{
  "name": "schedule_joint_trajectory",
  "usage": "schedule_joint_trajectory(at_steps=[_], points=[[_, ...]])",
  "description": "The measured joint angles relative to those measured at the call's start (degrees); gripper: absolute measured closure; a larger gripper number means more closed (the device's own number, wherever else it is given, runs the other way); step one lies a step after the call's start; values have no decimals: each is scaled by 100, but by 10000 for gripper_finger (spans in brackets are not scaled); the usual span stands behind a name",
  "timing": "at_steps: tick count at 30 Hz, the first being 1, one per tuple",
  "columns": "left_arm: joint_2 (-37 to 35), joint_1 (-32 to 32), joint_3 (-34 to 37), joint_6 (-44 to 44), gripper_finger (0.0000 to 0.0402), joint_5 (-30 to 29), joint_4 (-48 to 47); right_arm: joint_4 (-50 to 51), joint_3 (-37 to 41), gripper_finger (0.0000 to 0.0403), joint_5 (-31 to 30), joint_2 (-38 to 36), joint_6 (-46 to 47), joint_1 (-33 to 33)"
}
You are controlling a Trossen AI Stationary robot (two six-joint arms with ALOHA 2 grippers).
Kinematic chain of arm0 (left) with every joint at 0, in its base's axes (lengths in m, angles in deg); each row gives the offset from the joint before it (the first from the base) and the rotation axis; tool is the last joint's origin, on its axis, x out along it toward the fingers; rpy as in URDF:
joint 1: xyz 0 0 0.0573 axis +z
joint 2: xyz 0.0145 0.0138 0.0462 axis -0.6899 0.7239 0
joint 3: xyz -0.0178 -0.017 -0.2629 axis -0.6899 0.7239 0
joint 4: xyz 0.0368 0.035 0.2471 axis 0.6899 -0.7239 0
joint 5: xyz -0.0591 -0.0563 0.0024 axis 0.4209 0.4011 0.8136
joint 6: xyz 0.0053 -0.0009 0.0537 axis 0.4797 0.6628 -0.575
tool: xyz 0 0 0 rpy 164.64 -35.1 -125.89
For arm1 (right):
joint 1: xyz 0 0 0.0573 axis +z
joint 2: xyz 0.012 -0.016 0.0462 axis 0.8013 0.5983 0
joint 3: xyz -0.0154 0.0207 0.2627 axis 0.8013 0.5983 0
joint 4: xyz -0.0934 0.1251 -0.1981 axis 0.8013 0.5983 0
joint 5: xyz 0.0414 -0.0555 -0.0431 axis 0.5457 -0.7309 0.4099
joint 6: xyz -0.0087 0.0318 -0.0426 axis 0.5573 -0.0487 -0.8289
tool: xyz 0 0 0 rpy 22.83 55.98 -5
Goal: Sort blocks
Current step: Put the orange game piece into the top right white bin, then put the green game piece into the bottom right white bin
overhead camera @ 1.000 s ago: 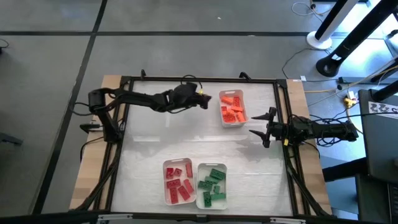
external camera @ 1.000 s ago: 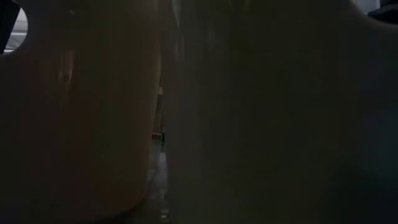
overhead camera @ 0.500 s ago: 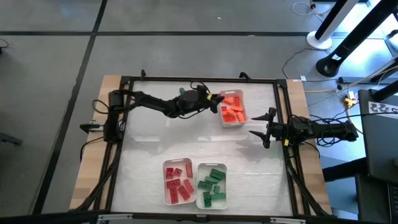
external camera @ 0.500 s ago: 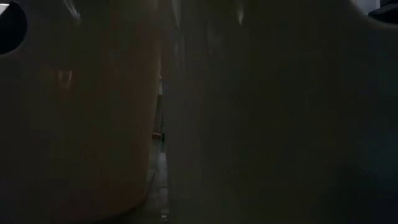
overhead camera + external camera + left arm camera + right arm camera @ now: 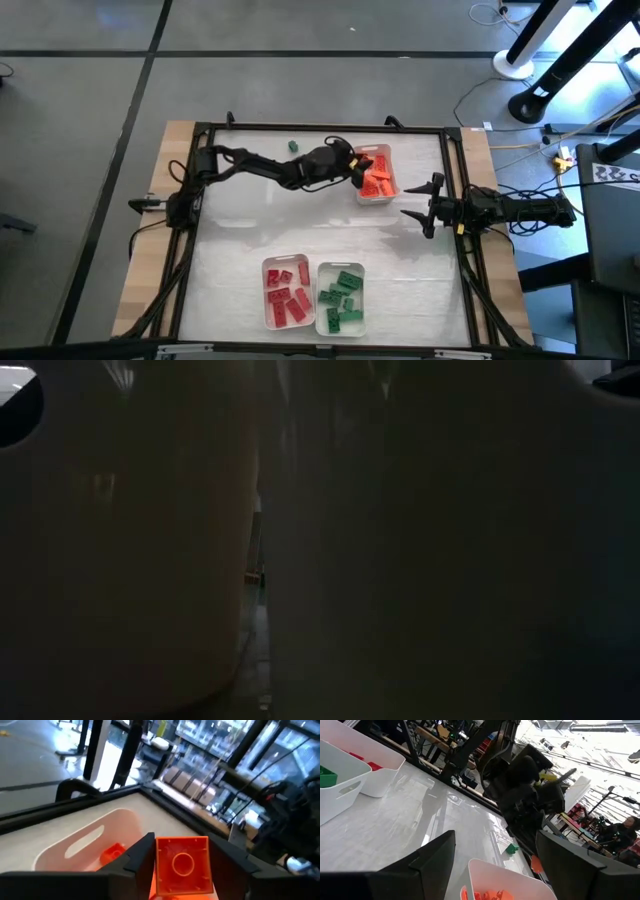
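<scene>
Orange studded block (image 5: 182, 865) pinched between left gripper (image 5: 182, 870) fingers; right gripper (image 5: 420, 203) fingers spread.

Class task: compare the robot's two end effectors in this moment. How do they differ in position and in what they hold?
The left end effector is over the orange tray, gripping an orange block; the right end effector holds nothing, fingers wide open, beside that tray. Both are dark and two-fingered.

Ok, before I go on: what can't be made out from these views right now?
- Low view: whole table hidden; white tray walls fill the lens.
- High view: left hand over the orange tray; arm hides its grip.
- Left wrist view: orange block shows only its end face.
- High view: stray green block too small for detail.
</scene>
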Motion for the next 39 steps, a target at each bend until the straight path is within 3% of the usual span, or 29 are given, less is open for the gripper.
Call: schedule_joint_trajectory(at_steps=[6,10,18,23,30,39], points=[[2,138,-223,66,196,23,-947,2,2,127,0,0,0,0],[5,184,-233,80,172,21,-952,0,2,127,0,0,0,0],[-415,336,-239,-727,167,43,-1608,0,2,127,2,0,-2,0],[-817,656,-239,-823,167,-40,-3132,-2,2,127,3,2,-2,0],[-1171,1318,-235,65,167,-255,-5345,-7,2,127,3,2,-2,-2],[-1215,1835,-235,-776,166,-237,-6194,-11,2,127,4,2,-2,-1]])
